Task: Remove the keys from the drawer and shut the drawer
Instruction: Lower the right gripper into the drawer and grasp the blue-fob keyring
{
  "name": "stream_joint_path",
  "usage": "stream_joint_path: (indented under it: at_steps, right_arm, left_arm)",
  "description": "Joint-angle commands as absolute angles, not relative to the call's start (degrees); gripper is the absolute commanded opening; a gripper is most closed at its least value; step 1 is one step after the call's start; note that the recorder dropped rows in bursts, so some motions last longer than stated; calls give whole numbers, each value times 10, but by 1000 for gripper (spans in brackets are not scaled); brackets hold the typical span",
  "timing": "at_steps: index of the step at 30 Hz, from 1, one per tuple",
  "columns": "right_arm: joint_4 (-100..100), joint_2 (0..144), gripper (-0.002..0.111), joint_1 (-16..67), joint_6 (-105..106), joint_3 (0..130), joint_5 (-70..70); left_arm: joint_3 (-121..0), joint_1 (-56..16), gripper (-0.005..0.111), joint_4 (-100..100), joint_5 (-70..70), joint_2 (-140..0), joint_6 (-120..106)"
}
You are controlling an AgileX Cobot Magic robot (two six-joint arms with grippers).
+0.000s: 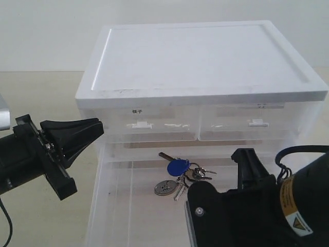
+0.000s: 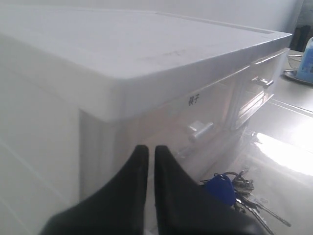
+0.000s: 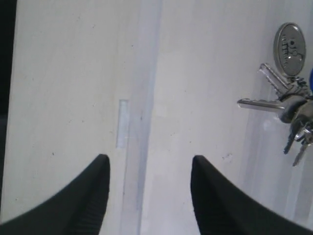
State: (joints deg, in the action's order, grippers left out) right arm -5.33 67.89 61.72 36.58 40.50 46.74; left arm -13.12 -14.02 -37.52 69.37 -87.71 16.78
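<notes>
- Exterior view: You see a white cabinet (image 1: pixel 205 56) on a tan table (image 1: pixel 36 87). Its wide clear bottom drawer (image 1: pixel 100 206) stands open. The keys (image 1: pixel 182 172) lie on the drawer floor near the cabinet front, with a blue tag (image 1: pixel 178 167) and a round metal disc (image 1: pixel 163 188) on the ring. Your left gripper (image 1: pixel 98 126) hangs outside the drawer, by the cabinet's left front corner. Your right gripper (image 1: pixel 245 158) is above the drawer, just right of the keys.
- Left wrist view: Your left gripper (image 2: pixel 147 149) has its jaws clenched almost together with nothing between them, pointing at the cabinet's corner. The keys (image 2: pixel 237 188) lie beyond it in the drawer.
- Right wrist view: Your right gripper (image 3: pixel 149 161) has its jaws about half open, empty, over bare drawer floor. The keys (image 3: pixel 293 107) lie off to one side, clear of both fingers.
</notes>
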Motion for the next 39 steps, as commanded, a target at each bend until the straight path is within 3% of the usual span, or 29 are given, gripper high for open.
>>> stream_joint_path:
  at_steps: [1, 5, 8, 16, 21, 26, 39]
  right_arm:
    - [-53, 644, 47, 618, 361, 408, 455]
    - [-53, 587, 47, 618, 313, 425, 440]
    - [-67, 559, 47, 618, 156, 437, 386]
    - [-253, 632, 48, 616, -191, 443, 349]
    - [-341, 713, 68, 616, -323, 443, 315]
    - [-438, 788, 67, 616, -546, 456, 341]
    - [-501, 906, 67, 616, -672, 486, 347]
  left_arm:
    - [-134, -145, 4, -373, 700, -880, 170]
    - [-134, -145, 4, -373, 700, -880, 170]
    - [-134, -145, 4, -372, 700, -880, 170]
    - [-134, -145, 4, -375, 700, -880, 170]
    - [-134, -145, 4, -380, 700, -880, 170]
    - [-134, -145, 4, -375, 700, -880, 170]
    - [-134, -145, 4, -384, 700, -880, 186]
